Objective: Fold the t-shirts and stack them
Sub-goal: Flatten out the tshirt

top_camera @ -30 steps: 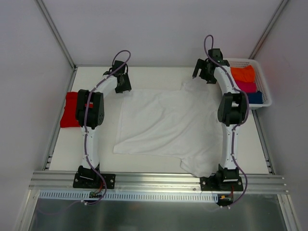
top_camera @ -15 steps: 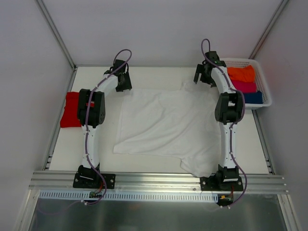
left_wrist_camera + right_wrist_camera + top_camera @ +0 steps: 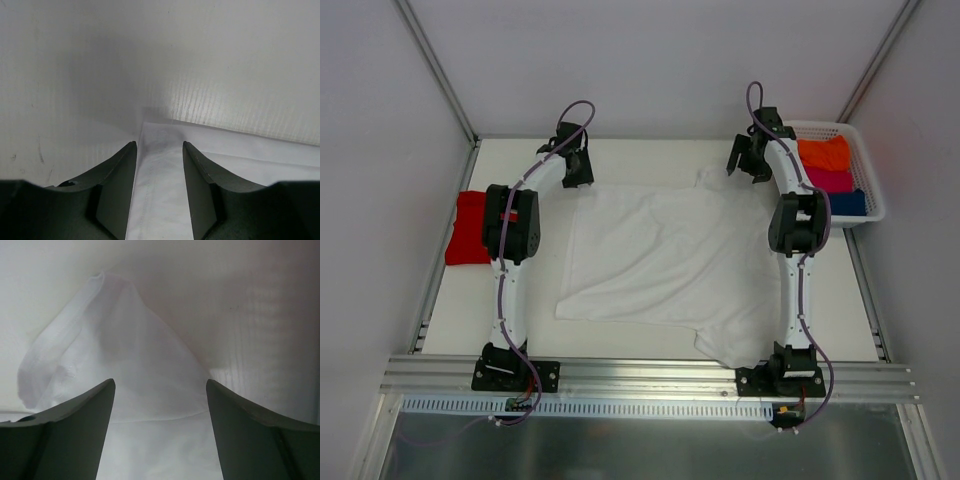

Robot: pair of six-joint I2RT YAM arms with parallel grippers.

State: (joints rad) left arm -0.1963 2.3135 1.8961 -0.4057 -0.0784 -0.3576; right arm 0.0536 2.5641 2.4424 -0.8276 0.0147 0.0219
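Observation:
A large white t-shirt [image 3: 670, 250] lies spread across the middle of the table. The red t-shirt [image 3: 468, 228] sits folded at the table's left edge. My left gripper [image 3: 578, 178] is low over the white shirt's far left corner. In the left wrist view its jaws [image 3: 159, 145] stand apart, and the corner of the cloth [image 3: 250, 155] lies between them, unclamped. My right gripper [image 3: 745, 168] hovers at the far right sleeve. Seen from the right wrist, that gripper [image 3: 160, 382] is wide open over the bunched sleeve [image 3: 115, 330].
A white basket [image 3: 820, 126] stands at the far right, holding orange [image 3: 825, 153], pink [image 3: 832, 180] and blue [image 3: 850, 203] cloths. Metal frame posts and white walls close in the table on three sides. The shirt's near right part hangs by the right arm's base.
The right wrist has shifted and turned a little above the sleeve. The left arm has hardly moved.

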